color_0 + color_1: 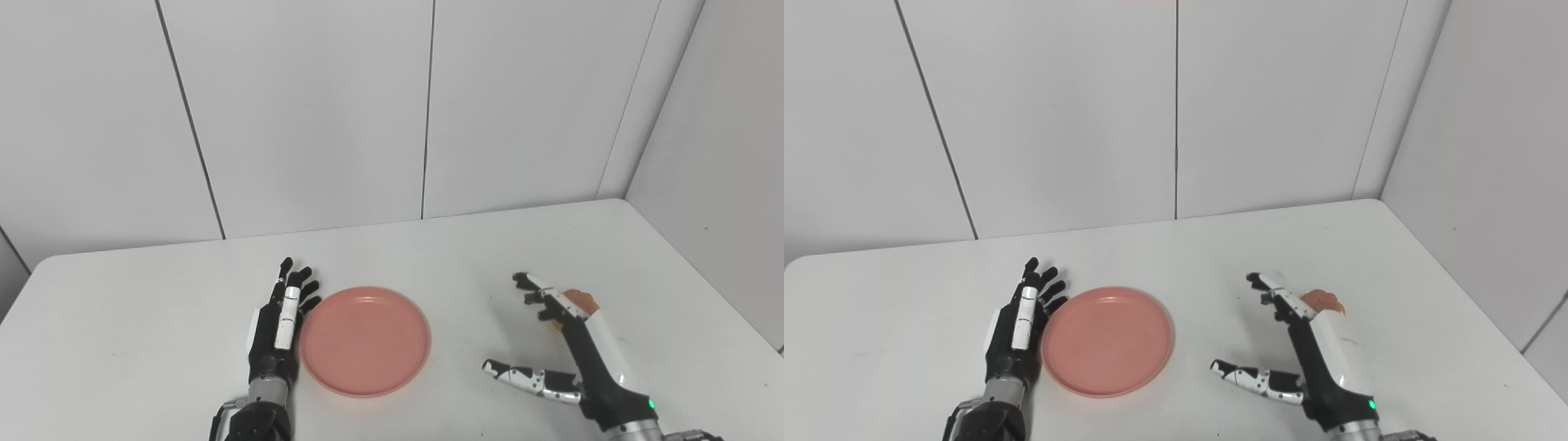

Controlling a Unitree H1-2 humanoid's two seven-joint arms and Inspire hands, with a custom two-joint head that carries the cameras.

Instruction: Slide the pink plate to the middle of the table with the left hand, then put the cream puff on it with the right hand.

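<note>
The pink plate (365, 340) lies flat on the white table (153, 306), near the front and a little left of centre, with nothing on it. My left hand (278, 324) stands on edge against the plate's left rim, fingers straight and apart, holding nothing. My right hand (566, 343) is at the front right, open, thumb spread toward the plate and fingers reaching forward. The cream puff (579, 300), golden brown, peeks out just behind and right of the right hand's fingers; most of it is hidden by the hand, and nothing grips it.
White wall panels (306, 122) close off the table's far side, and a wall (723, 153) runs along its right edge. A broad stretch of bare tabletop (465, 343) lies between the plate and my right hand.
</note>
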